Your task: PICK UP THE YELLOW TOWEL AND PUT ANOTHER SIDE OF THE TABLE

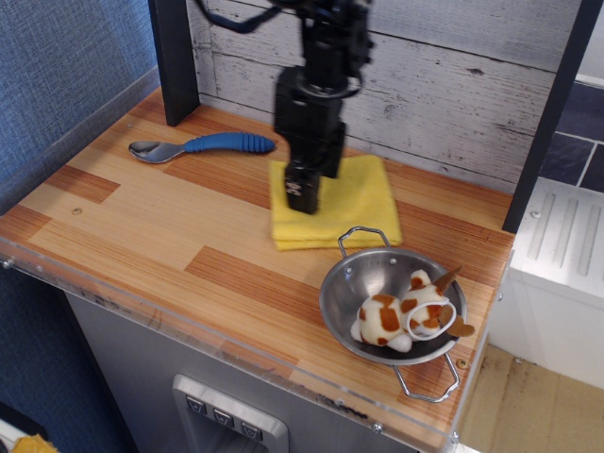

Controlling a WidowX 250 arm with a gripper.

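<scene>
the gripper presses down on the yellow towel, apparently clamped on it, mid-table.

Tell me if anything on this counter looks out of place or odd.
One thing stands out: a brown-and-white plush toy lies inside the steel bowl, where food would normally go. The yellow towel lies flat beside the bowl under the gripper, and the blue-handled spoon rests tidily near the back. Nothing is spilled.

Blue-handled spoon at back left, steel bowl holding plush toy
</scene>
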